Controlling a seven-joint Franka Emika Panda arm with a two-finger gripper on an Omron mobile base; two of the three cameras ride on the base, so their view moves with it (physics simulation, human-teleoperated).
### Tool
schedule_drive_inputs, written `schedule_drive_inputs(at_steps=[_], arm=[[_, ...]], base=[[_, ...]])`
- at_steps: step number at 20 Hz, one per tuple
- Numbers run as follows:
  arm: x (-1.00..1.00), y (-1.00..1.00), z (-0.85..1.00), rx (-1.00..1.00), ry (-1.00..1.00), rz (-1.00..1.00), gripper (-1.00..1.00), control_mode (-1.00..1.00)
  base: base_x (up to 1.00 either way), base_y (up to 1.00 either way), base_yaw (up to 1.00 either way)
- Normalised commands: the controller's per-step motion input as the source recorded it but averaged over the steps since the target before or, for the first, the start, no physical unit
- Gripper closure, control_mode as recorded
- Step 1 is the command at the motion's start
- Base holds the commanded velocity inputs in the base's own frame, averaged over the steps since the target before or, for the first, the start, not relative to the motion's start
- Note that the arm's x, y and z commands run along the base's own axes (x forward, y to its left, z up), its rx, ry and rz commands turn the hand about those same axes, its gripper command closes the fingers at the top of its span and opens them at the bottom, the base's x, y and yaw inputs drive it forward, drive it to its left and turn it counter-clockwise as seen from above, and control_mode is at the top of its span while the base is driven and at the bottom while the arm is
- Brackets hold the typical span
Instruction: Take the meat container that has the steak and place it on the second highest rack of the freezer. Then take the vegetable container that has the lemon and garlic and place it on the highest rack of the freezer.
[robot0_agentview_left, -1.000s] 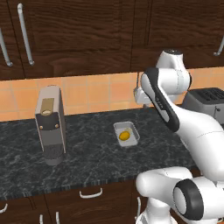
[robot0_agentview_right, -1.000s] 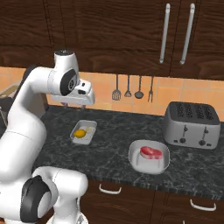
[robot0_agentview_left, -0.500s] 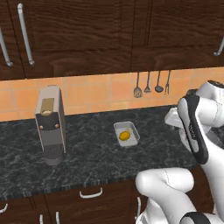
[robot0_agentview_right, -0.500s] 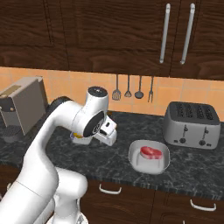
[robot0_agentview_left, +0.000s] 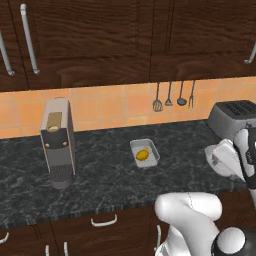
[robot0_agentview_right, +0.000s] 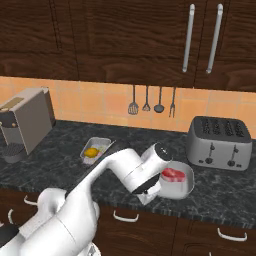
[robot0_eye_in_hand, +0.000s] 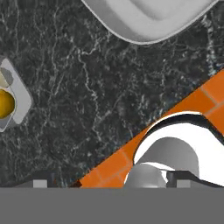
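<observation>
Claw hung low at the counter's front edge, fingertips hidden behind the wrist but seemingly spread wide, grasping nothing. Just beside it, meat container with steak sat on the dark stone. Farther left, vegetable container with lemon; garlic perhaps beside it. Toaster behind, coffee machine far left.

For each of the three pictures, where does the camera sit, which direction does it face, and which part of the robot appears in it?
Left base view: behind the arm on its left, facing the counter and coffee machine; white arm at lower right.
Right base view: behind on the right, facing the steak container and toaster; arm from lower left.
Hand view: on the hand, facing the countertop; finger tips at the bottom.
All three show the lemon.
</observation>
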Motion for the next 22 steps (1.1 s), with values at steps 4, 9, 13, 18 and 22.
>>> schedule_drive_inputs(at_steps=[4, 9, 13, 18, 22], arm=[[0.35, -0.83, -0.14, 0.29, 0.33, -0.29, -1.0, -1.0], [0.38, -0.6, -0.13, 0.08, 0.22, -0.21, -1.0, -1.0], [0.33, -0.67, -0.55, 0.04, 0.28, -0.21, -1.0, -1.0], [0.33, -0.41, -0.58, 0.0, 0.11, -0.12, -1.0, -1.0], [0.22, -0.28, -0.5, 0.0, 0.11, -0.09, -1.0, -1.0]], base=[[0.0, 0.0, 0.0], [0.0, 0.0, 0.0], [0.0, 0.0, 0.0], [0.0, 0.0, 0.0], [0.0, 0.0, 0.0]])
